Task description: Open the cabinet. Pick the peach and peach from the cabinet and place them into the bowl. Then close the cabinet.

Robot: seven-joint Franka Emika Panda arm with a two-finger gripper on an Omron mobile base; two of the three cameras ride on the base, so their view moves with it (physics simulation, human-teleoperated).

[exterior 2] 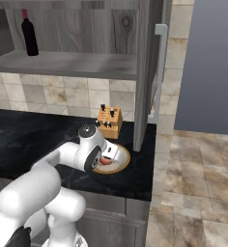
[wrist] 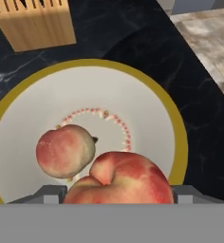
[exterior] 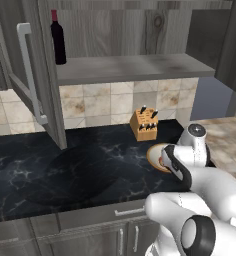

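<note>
The cabinet (exterior: 130,30) stands with both doors swung open, its left door (exterior: 37,75) and right door (exterior 2: 147,72) showing long silver handles. On the black counter sits the bowl (wrist: 19,99), tan-rimmed and cream inside, next to the knife block. One pale peach (wrist: 65,150) lies in the bowl. My gripper (wrist: 118,192) hovers just over the bowl, shut on the second, redder peach (wrist: 123,178), which fills the gap between the fingertips. From the right base view the bowl (exterior 2: 123,161) and the held peach (exterior 2: 105,161) peek out beside my wrist.
A dark wine bottle (exterior: 58,37) stands on the cabinet shelf (exterior: 135,67). A wooden knife block (exterior: 144,124) is just behind the bowl. The open right door hangs over the counter's end; tiled floor (exterior 2: 198,183) lies beyond.
</note>
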